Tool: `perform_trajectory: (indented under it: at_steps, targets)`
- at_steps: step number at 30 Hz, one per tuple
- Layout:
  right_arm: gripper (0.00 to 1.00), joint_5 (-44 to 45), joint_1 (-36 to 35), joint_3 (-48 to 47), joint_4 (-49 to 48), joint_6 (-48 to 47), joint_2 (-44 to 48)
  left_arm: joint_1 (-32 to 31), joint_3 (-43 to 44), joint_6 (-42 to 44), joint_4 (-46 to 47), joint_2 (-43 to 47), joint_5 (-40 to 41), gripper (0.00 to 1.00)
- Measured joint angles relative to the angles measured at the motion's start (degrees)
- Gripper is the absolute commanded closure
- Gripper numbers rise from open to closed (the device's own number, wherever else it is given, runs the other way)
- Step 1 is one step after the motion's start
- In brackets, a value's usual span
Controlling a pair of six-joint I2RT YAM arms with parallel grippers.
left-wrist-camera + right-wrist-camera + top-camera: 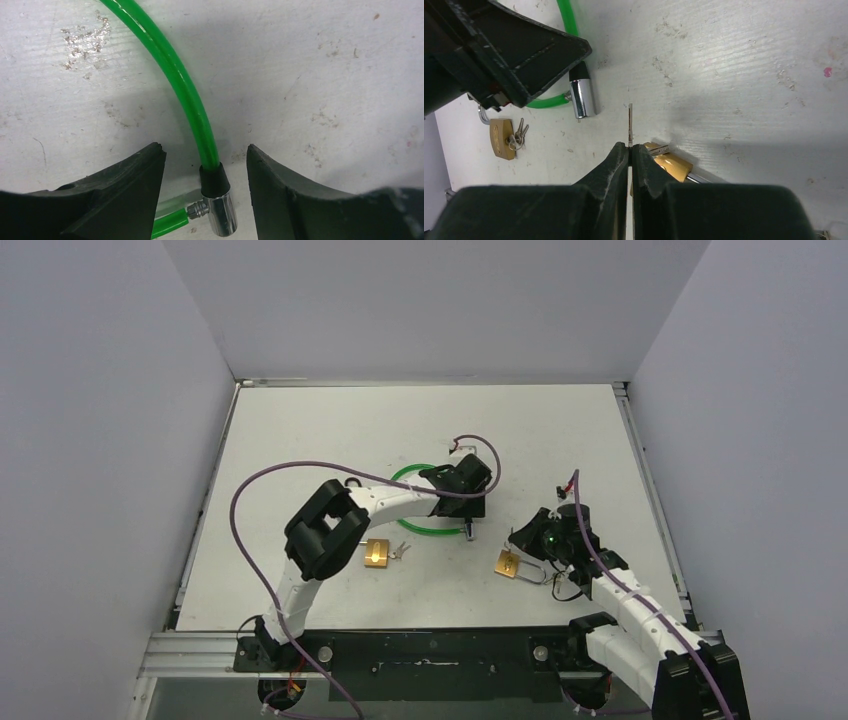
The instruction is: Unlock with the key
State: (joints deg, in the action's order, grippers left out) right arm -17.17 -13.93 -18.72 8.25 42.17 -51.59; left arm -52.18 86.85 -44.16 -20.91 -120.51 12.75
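My right gripper [630, 146] is shut on a thin key [629, 125] whose blade sticks out ahead of the fingertips, pointing toward the chrome head [584, 97] of a green cable lock [410, 525]. A brass padlock [671, 165] lies on the table just under and right of the right fingers; it also shows in the top view [508, 564]. My left gripper [206, 152] is open, its fingers straddling the cable lock's black collar and chrome head [222, 215] without touching them.
A second brass padlock [377, 553] with a small bunch of keys [400, 551] lies on the white table left of centre, also in the right wrist view [501, 138]. The left arm [330, 525] reaches across the table's middle.
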Motion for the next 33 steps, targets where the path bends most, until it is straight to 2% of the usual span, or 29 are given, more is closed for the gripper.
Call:
perform_trajectory:
  at_steps: [7, 12, 15, 19, 23, 29, 33]
  targets:
    - [1.0, -2.5, 0.1, 0.0, 0.0, 0.5, 0.3, -2.8, 7.4, -1.3, -8.5, -4.6, 6.3, 0.6]
    - [1.0, -3.7, 0.1, 0.0, -0.1, 0.4, 0.6, -2.8, 8.4, -2.3, -10.8, -5.1, 7.5, 0.62]
    - [1.0, -4.2, 0.1, 0.0, -0.1, 0.3, 0.6, -2.8, 8.5, -2.2, -10.9, -5.2, 7.3, 0.68]
    - [1.0, -4.6, 0.1, 0.0, -0.3, 0.4, 0.5, -2.2, 8.5, -1.9, -11.0, -5.2, 6.5, 0.81]
    - [1.0, -5.0, 0.1, 0.0, -1.2, 0.4, 0.3, -1.3, 9.2, -1.7, -11.5, -5.6, 5.2, 1.0]
    - [1.0, -6.0, 0.1, 0.0, -2.5, 0.1, -1.3, -0.5, 10.1, -0.3, -11.8, -6.0, 3.2, 1.0]
    - [1.0, -7.1, 0.1, -0.3, -3.0, -0.7, -3.2, 0.5, 7.6, 0.0, -9.7, -4.4, 1.0, 1.0]
